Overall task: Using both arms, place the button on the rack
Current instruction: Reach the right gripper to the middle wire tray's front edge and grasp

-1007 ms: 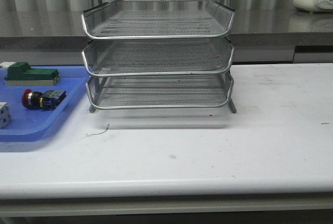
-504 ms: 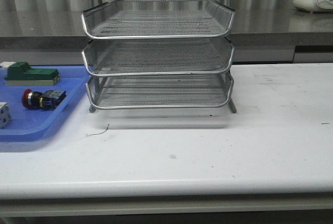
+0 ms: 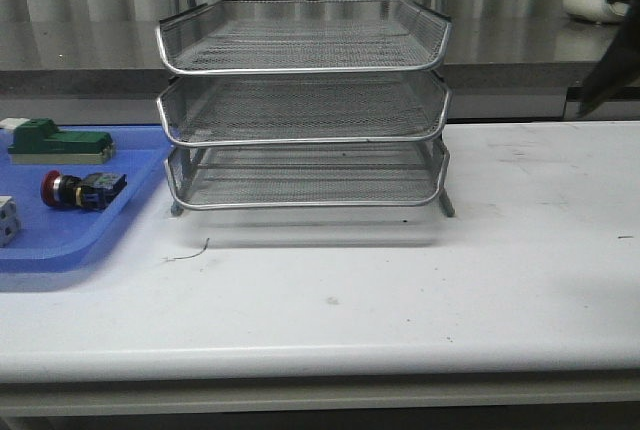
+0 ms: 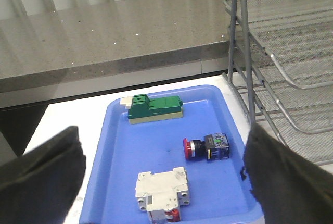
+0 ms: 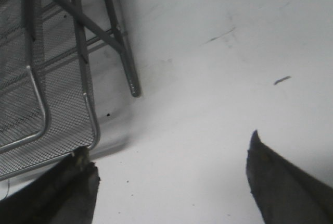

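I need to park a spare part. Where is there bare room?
The white table is bare in front of and right of the rack; all three tiers look empty. The blue tray is crowded: button, green block, white breaker.

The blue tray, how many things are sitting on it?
3. On the blue tray: green and beige block at the back, button nearest the rack, white breaker in front.

The right arm has entered the front view at the far right edge, well to the right of the rack and level with its top two tiers. In both earlier front views that area showed no arm.
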Motion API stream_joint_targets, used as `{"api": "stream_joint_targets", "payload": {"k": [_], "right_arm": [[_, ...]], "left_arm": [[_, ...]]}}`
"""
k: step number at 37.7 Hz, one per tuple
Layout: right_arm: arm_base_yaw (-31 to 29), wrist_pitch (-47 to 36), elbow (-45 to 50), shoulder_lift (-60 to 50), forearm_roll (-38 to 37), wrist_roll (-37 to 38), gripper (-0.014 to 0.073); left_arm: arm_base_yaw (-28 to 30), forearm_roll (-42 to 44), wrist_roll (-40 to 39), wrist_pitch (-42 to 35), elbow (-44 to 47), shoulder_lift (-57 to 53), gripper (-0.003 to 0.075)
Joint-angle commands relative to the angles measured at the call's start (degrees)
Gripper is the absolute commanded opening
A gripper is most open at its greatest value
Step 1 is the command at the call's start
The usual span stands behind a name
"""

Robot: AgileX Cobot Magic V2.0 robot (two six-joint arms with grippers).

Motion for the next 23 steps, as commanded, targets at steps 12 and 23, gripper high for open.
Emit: {"api": "stream_joint_targets", "payload": {"k": [12,23], "right_arm": [[5.72,7.21,-13.54,12.83,28.16,-24.29,0.0600],[5.65,14.40,-13.56,17.15,64.56,-58.22,0.0587]], "left_arm": [[0.04,-0.60,-0.50,-4.27,-2.16,0.53,0.0578],[0.04,-0.60,-0.50,-4.27,-2.16,0.53,0.0578]]}}
